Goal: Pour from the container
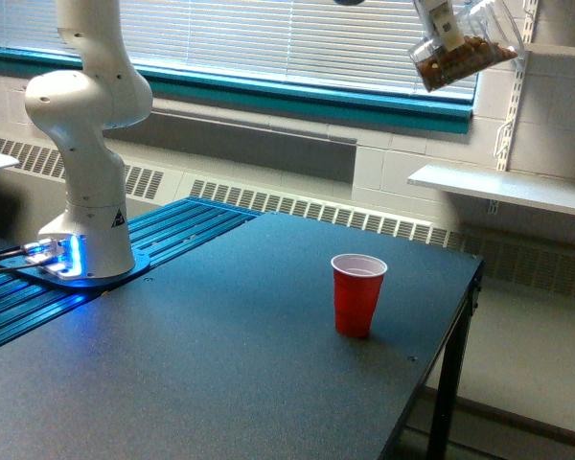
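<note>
High at the top of the exterior view, toward its right, the small clear plastic container [465, 53] hung tilted in the air, brown granular bits heaped along its lower side and showing plainly through the walls. Nothing could be seen falling from it, so the pour looked not yet begun: the load appeared still inside, and the container sat well above the table and off toward the exterior view's right of the target. The gripper [439, 21] was only partly in frame at the top edge, one pale finger [436, 17] pressed against the container's wall, so it was clamped onto that cup, though how wide the jaws stood could not be made out. Far below, the opaque red plastic cup [357, 293] stood upright on the dark grey tabletop [220, 364], near the table's right edge, its mouth open and its inside looking empty. Judging from that, the lining-up over the red cup and the tipping itself were all left to do. The arm's white base [86, 144] rose at the table's far left.
</note>
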`<state>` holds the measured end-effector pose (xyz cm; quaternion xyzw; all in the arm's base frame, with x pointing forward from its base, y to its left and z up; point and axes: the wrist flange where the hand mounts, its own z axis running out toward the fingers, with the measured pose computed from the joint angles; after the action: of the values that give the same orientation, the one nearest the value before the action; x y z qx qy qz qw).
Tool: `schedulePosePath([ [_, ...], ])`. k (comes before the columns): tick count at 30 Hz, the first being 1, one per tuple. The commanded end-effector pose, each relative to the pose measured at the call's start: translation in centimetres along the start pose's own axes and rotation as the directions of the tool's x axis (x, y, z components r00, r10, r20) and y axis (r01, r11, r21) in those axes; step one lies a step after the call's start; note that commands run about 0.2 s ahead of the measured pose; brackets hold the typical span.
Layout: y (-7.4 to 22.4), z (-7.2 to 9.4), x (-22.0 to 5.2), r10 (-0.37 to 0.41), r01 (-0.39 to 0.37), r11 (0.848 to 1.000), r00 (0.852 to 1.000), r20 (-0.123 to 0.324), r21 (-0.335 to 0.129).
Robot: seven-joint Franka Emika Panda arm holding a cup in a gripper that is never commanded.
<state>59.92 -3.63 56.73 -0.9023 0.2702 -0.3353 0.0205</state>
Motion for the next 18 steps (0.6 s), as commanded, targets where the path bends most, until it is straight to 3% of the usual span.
schedulePosePath([
  [1, -0.1, -1.1, -0.1, -0.065, 0.065, 0.998, 0.998, -0.028, 0.023],
  [18, 2.4, -1.5, -3.4, -0.158, 0.158, 0.987, 0.987, -0.021, 0.003],
])
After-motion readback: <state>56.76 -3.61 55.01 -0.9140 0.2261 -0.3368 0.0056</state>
